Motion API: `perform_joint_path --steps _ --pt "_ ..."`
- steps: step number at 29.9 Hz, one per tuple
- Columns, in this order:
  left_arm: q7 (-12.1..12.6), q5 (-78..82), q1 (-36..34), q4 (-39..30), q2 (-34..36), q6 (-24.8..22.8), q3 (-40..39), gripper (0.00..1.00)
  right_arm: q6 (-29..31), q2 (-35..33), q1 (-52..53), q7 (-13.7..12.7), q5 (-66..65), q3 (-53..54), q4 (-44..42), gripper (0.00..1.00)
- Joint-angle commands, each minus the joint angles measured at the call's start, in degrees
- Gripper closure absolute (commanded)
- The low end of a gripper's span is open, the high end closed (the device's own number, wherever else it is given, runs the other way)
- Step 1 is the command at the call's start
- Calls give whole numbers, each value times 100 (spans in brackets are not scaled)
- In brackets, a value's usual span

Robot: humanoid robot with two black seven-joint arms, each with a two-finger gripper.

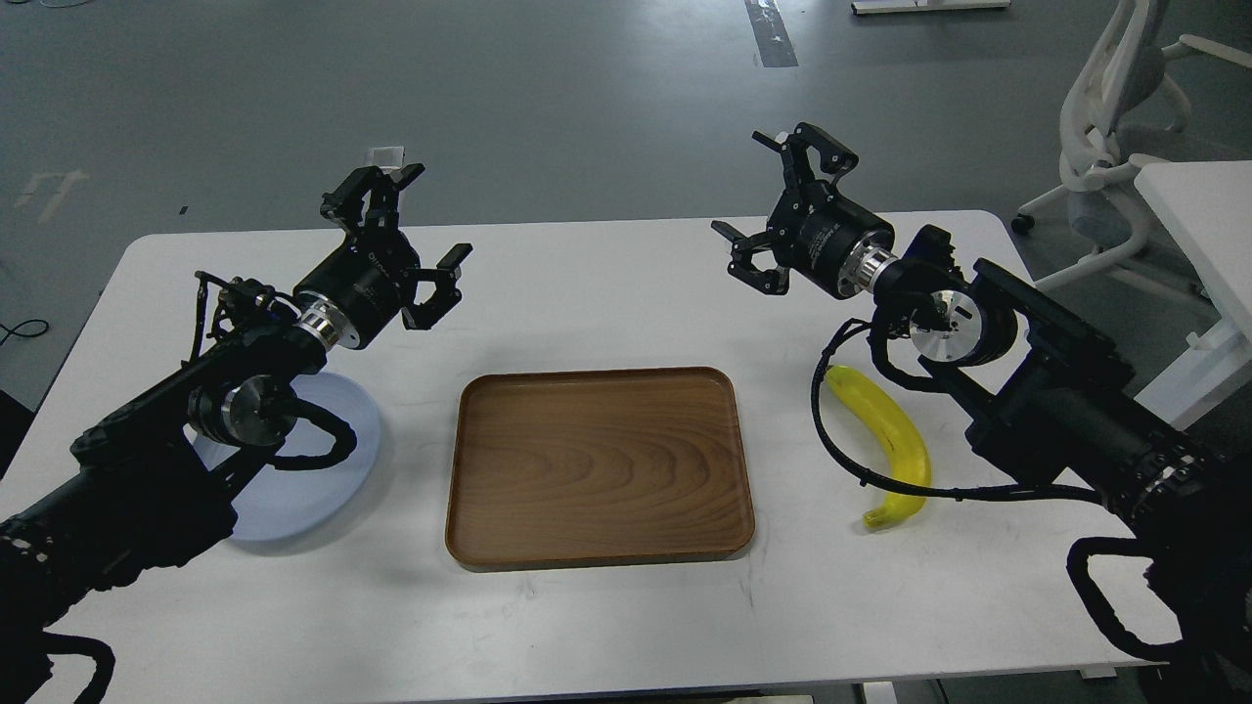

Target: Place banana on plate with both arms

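The yellow banana [888, 435] lies on the white table at the right, below my right arm, with a black cable crossing in front of it. My right gripper [773, 200] hangs open and empty above the table's far right part, well up and left of the banana. The pale blue plate [323, 460] rests at the left, partly hidden under my left arm. My left gripper [406, 230] is raised above the table beyond the plate, its fingers spread open with nothing between them.
A rectangular brown wooden tray [599, 464] lies in the middle of the white table [626, 284], between plate and banana. A white office chair [1115, 108] and another white desk [1203, 215] stand off to the right, past the table's edge.
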Motion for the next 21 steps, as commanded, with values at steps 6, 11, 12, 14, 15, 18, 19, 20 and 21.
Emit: perform_joint_path --steps 6,11,12,14,15,18,19,20,21 --pt "10 -11 -9 76 -113 46 -109 2 11 -46 -144 9 9 -9 63 1" --pt "37 -2 -53 129 -113 248 -118 2 3 -46 -153 9 9 -9 63 0" --pt "37 -2 -61 129 -113 248 -126 2 11 -46 -161 9 9 -9 63 1" --pt "11 -11 -61 129 -78 239 -135 2 11 -46 -170 9 9 0 72 0" --pt "10 -11 -61 129 -69 231 -144 2 11 -46 -162 9 9 0 63 0" --pt "-7 -11 -61 129 -60 230 -144 2 11 -46 -161 9 9 0 72 0" --pt "-7 -11 -61 129 -69 239 -144 2 11 -46 -161 9 9 0 72 1" --pt "-7 -11 -61 129 -69 239 -144 2 11 -55 -161 9 0 -9 81 0" --pt "-7 -11 -61 129 -69 231 -144 2 11 -55 -153 9 0 -9 81 0"
